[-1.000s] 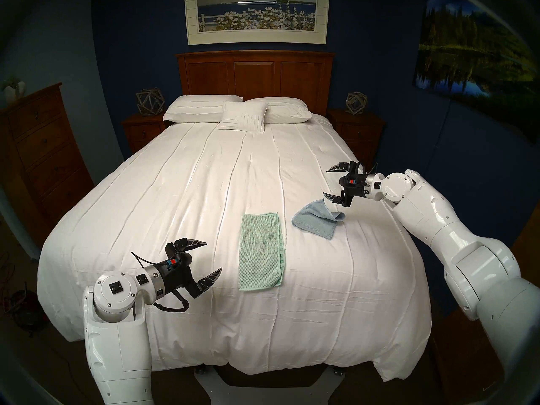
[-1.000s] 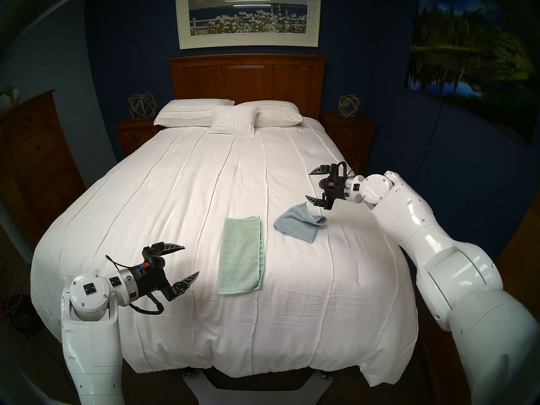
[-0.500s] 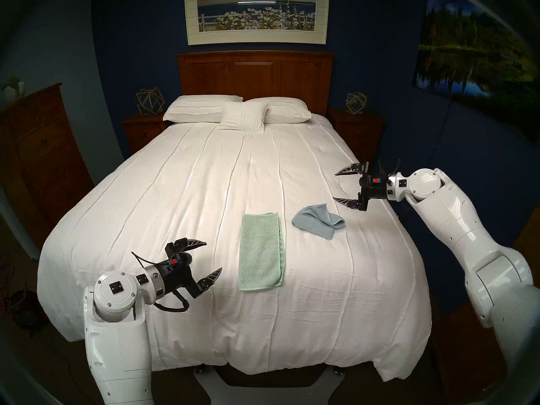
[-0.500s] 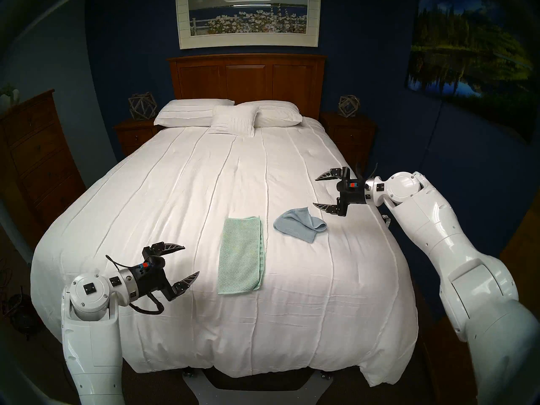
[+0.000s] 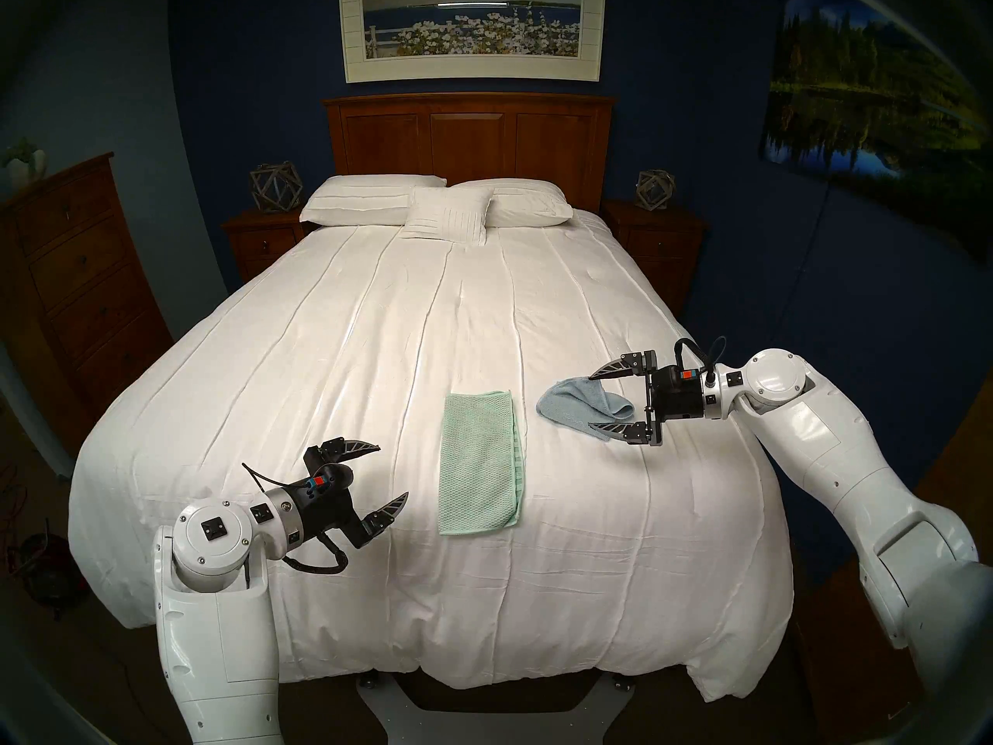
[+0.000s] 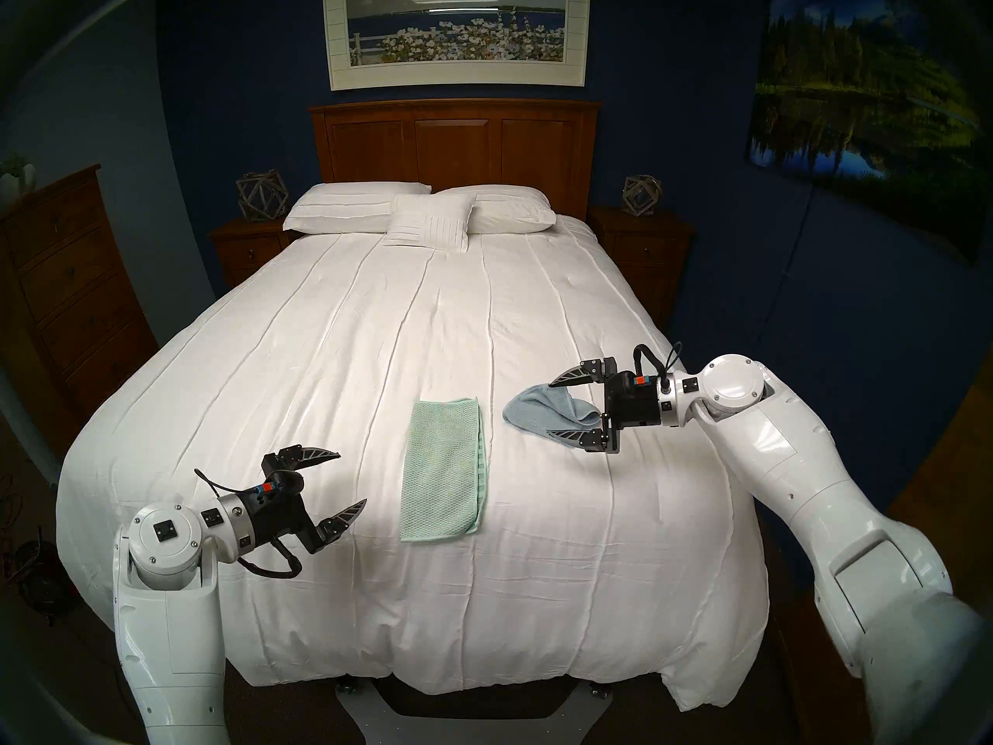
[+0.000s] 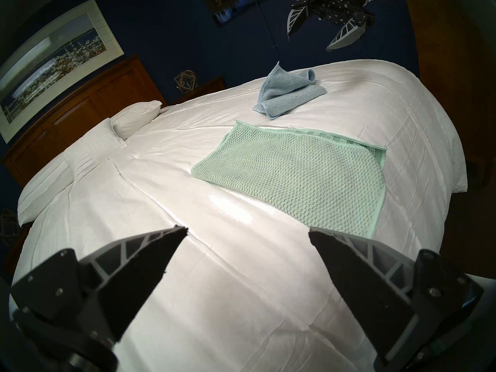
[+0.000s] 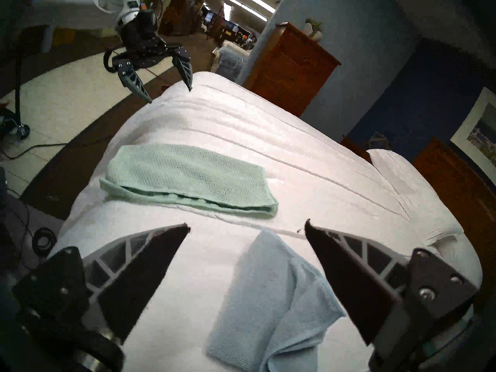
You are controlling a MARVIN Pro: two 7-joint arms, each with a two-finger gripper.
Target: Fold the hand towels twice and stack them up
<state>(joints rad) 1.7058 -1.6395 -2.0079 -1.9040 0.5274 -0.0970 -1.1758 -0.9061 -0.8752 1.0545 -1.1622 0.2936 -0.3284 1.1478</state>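
Right now I have the right gripper (image 5: 590, 401) hanging just above the light blue towel (image 5: 575, 408), pointing leftward and a little down, its jaws spread wide with nothing between them. The left gripper (image 5: 393, 473) sits over the near left of the bedspread (image 5: 333, 340), also wide open and empty, aimed toward the mint green towel (image 5: 477, 461).

The green towel lies flat near the middle of the bed, folded into a long rectangle. The blue one lies loosely bunched just right of it, apart from it. My right fingers cover its near and far edges in the head views, so I cannot tell whether they touch the cloth.

Since a second ago my right arm has swung back and down over the blue towel and rolled its wrist; the left arm has not moved.
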